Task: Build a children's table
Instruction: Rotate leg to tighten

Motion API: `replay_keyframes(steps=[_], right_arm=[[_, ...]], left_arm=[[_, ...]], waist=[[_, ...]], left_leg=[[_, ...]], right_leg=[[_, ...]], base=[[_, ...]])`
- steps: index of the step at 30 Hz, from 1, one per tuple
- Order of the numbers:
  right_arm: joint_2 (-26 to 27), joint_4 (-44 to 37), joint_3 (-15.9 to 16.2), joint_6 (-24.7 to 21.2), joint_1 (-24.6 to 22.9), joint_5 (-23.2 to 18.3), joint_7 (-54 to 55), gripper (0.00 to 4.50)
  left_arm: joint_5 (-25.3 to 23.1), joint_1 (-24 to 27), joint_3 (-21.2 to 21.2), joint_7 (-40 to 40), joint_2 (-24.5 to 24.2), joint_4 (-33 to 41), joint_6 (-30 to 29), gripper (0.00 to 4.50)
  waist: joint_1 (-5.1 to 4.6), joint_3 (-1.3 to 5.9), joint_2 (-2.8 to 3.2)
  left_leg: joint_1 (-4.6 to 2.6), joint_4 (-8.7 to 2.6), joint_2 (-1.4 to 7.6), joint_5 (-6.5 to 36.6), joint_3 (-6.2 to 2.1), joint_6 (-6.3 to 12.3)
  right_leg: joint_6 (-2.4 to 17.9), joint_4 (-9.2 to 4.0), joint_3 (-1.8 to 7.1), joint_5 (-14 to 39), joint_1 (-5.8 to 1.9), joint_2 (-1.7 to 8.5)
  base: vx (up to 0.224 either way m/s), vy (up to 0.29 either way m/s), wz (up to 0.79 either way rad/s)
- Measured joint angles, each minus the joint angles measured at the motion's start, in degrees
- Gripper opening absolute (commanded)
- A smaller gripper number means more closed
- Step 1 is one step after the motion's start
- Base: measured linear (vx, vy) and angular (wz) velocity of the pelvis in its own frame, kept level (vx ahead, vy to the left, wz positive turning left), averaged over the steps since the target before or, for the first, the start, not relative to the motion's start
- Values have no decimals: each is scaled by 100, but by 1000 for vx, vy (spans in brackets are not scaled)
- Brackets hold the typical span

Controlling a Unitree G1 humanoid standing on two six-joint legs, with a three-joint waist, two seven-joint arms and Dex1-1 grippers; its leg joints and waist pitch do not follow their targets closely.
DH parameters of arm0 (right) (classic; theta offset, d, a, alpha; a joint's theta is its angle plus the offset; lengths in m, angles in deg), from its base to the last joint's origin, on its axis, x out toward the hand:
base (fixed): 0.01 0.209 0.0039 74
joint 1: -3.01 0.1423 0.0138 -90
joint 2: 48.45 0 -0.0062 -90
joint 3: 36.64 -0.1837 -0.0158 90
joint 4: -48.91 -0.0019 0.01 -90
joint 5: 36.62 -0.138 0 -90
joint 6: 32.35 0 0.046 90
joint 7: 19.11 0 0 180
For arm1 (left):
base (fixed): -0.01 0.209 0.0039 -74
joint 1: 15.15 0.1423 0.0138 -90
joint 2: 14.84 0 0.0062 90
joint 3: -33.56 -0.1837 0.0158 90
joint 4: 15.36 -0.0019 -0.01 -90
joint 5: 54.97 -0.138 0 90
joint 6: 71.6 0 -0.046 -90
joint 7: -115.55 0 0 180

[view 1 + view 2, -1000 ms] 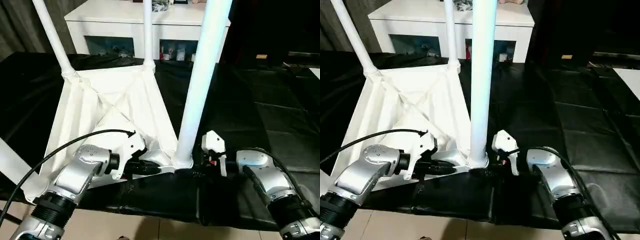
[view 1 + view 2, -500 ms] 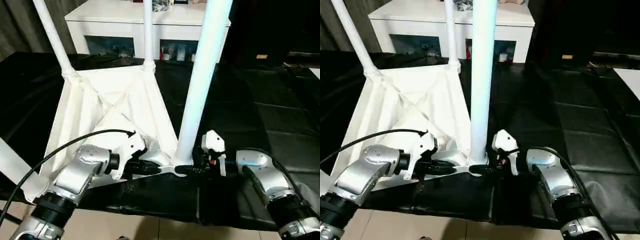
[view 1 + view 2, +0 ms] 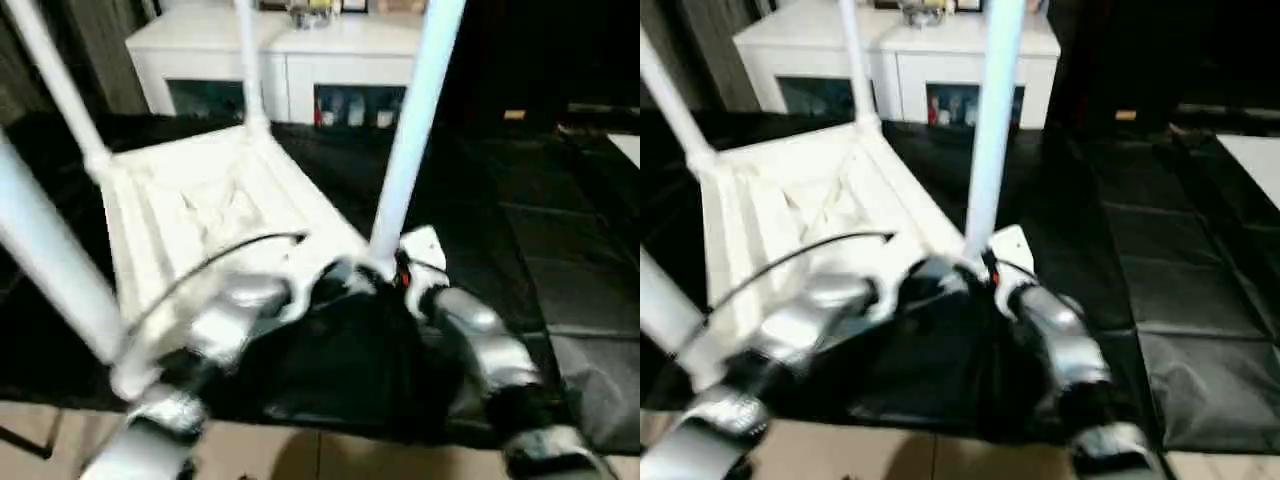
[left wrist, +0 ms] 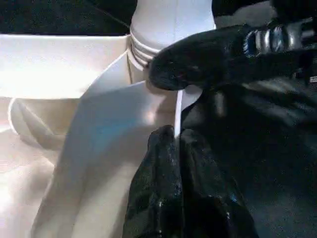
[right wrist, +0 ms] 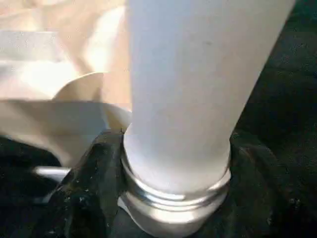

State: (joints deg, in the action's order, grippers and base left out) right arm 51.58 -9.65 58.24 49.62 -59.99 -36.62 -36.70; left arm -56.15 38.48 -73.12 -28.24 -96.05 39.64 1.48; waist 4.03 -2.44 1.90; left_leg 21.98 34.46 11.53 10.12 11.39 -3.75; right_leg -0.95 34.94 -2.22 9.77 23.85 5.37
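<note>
Left hand (image 4: pixel 176 148) was clamped shut on a thin white rib of the table (image 3: pixel 190 200), right under the near corner socket; in the left wrist view the two black fingers (image 4: pixel 163 163) pinched the rib's edge, and a finger of the right hand crossed just above them, against the socket's ridged collar.

Right wrist view: the right hand (image 5: pixel 173 198) sat around the base of the near leg (image 5: pixel 183 89), one black finger on each side of the ringed collar, closed on it.

Head views: compared with a second earlier, the table and arms had moved and blurred, while the cabinet and floor stayed almost in place. The table still lay flat, upside down on the black worktop (image 3: pixel 560 270), and now it was held in the two hands, which had drawn close together at the near corner. The right hand had been standing off from the leg; now it gripped it.

All white, the table showed its ribbed underside with diagonal ribs. Four tapered legs stood in the corner sockets. A white cabinet (image 3: pixel 290 60) stood behind.
</note>
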Motion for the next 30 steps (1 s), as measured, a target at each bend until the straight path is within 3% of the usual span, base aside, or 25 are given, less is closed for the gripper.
replay_keyframes(steps=[7, 9, 12, 16, 21, 26, 30], right_arm=[[94, 19, -125, 203, -61, 15, 188, 271], [76, 2, -171, 262, -106, -33, 92, 325], [17, -275, -139, 366, -309, -214, -348, 353], [-563, -1157, 121, 215, -831, -736, -1676, 366], [-1618, -1913, 104, 115, -1389, -1257, -3178, 366], [-2169, -1951, -209, 73, -1641, -1540, -3865, 366], [-2390, -1751, -506, 155, -1579, -1562, -3751, 366]], left_arm=[[-105, -108, -41, -84, 87, -255, 307, 0], [-121, -105, -94, -71, 67, -256, 396, 0], [-149, -95, -61, -53, -106, -320, 604, 0], [-157, -92, 106, -2, -382, -410, 797, 0], [-86, 13, 81, 692, -666, -389, 1190, 0], [93, 233, -47, 1724, -1022, -184, 1583, 0], [229, 444, -70, 2272, -1198, 107, 1620, 0]], waist=[[44, 7, 26], [67, 5, 27], [51, -1, 17], [-37, -17, -8], [4, -13, -3], [145, -13, -1], [151, -10, 4]], left_leg=[[4, -7, 0, 0, -5, 0], [6, -12, 1, 0, -5, 0], [4, -23, 6, 0, -5, 0], [2, -23, 9, 0, -30, -2], [4, -24, 9, 0, -19, 0], [5, -21, 11, 0, -8, 0], [5, -11, 8, 0, 8, 1]], right_leg=[[10, -2, -4, -6, -1, 0], [11, -2, -4, -6, 3, 0], [9, 0, -7, -5, 11, -7], [-21, -6, -28, 8, 17, -11], [-2, -17, -22, -1, 13, -8], [-2, -16, -15, 0, 6, -4], [-2, -20, 1, 0, -4, 4]], base=[[0, 0, 0], [0, 0, 0], [0, 0, 0], [0, 0, 0], [0, 0, 0], [0, 0, 0], [0, 0, 0]])
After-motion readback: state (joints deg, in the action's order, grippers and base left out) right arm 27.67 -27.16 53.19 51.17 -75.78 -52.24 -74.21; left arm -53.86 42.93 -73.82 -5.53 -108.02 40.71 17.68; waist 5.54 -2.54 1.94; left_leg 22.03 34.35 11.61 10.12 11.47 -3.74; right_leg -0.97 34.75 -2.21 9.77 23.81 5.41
